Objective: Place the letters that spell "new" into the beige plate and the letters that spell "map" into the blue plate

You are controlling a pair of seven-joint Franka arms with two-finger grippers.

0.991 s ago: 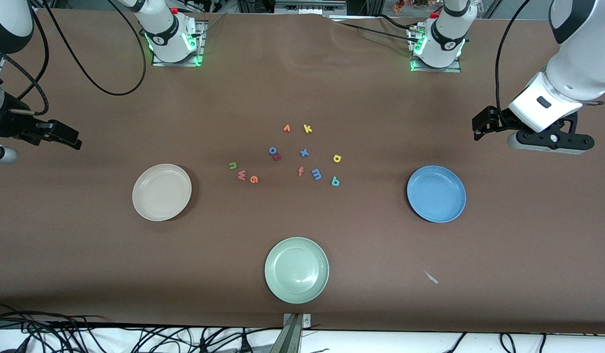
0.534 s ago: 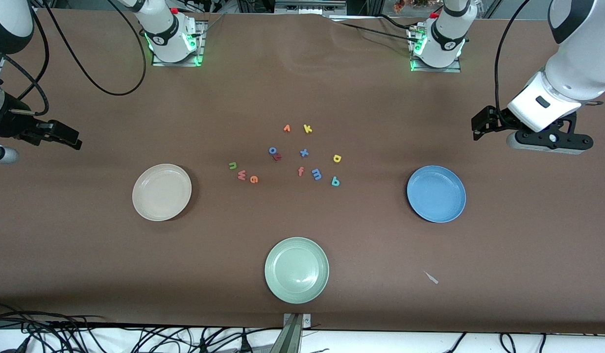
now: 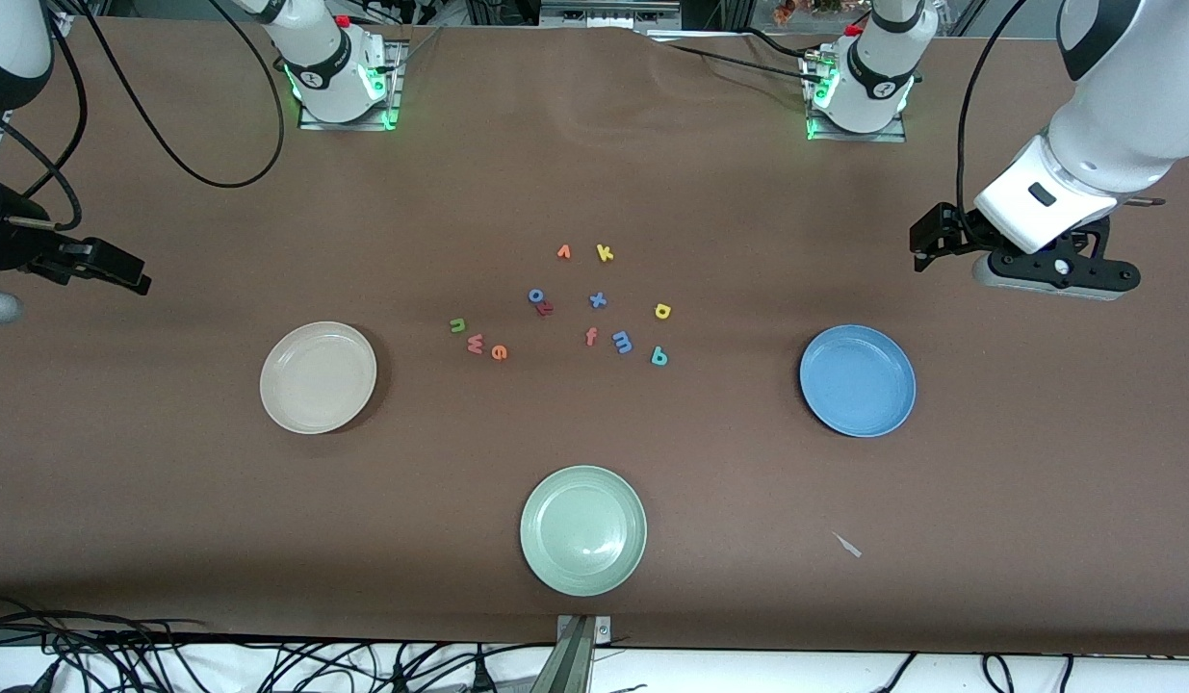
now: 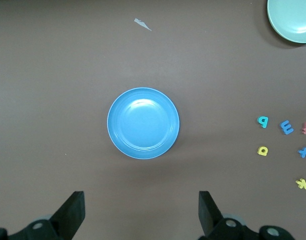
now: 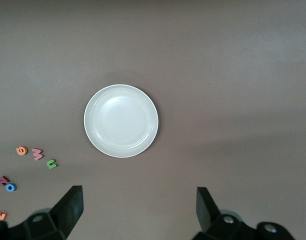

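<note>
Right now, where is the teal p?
In the front view the teal p lies on the table at the letter cluster's edge toward the left arm's end, beside the blue m, with the yellow a just farther from the camera.

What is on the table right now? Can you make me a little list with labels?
plates: beige plate, blue plate, pale green plate, nothing in any of them
new letters: green n, pinkish-red w, orange e, on the table beside the beige plate
map letters: blue m, yellow a, teal p, on the table
left tool: open, up over the table above the blue plate
right tool: open, up over the table above the beige plate
</note>
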